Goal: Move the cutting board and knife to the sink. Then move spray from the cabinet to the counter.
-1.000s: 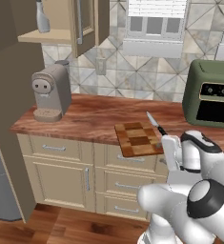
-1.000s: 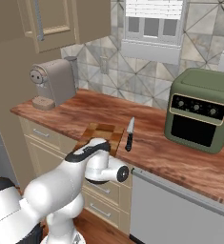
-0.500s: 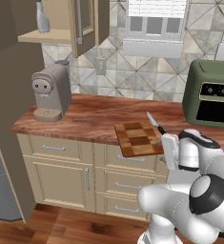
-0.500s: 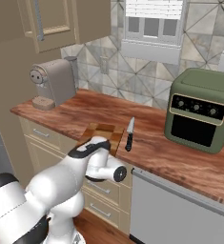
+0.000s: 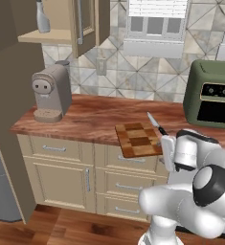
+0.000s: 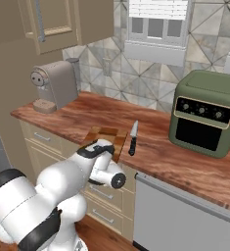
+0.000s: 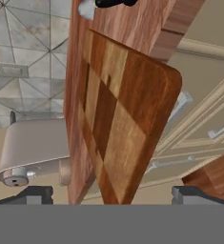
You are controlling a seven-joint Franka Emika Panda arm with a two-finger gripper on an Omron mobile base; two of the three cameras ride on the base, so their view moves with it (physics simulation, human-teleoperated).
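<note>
Nothing on the table (image 5: 95,119) has shifted: cutting board (image 5: 138,139) at its front edge, knife (image 5: 155,123) just beside it, empty end effector (image 7: 111,193) wide open at the board's front right corner.

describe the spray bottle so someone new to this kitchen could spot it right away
Start at the light tan wooden wall cabinet at the upper left, above the taupe coffee machine on the reddish-brown wood-grain counter. On its open shelf stands the small pale grey spray bottle, upright. It is slim with a narrow neck, and far smaller than the boxy coffee machine below.
</note>
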